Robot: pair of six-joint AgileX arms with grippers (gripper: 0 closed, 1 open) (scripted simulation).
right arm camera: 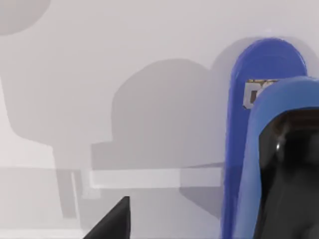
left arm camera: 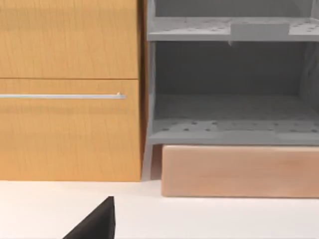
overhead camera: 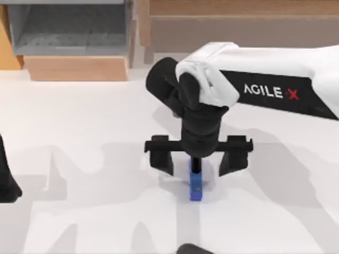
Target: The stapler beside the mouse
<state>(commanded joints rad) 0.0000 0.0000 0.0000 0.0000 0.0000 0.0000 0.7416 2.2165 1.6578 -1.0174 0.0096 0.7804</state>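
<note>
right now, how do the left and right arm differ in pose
The right arm reaches over the table's middle, with the right gripper just above the stapler. The left arm sits at the table's left edge. The right wrist camera faces the stapler close up, while the left wrist camera faces a wooden cabinet and a grey shelf. Both are at the same white table.

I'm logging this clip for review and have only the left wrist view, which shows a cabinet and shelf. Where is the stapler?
Observer: In the top view, the stapler lies on the white table, near the middle.
Operator: Is an arm at it?
Observer: The right gripper hangs directly over it, with its fingers spread wide to either side and not closed on it.
Operator: And the arm whose camera I'm watching?
Observer: The left gripper sits at the table's left edge, far from the stapler.
</note>
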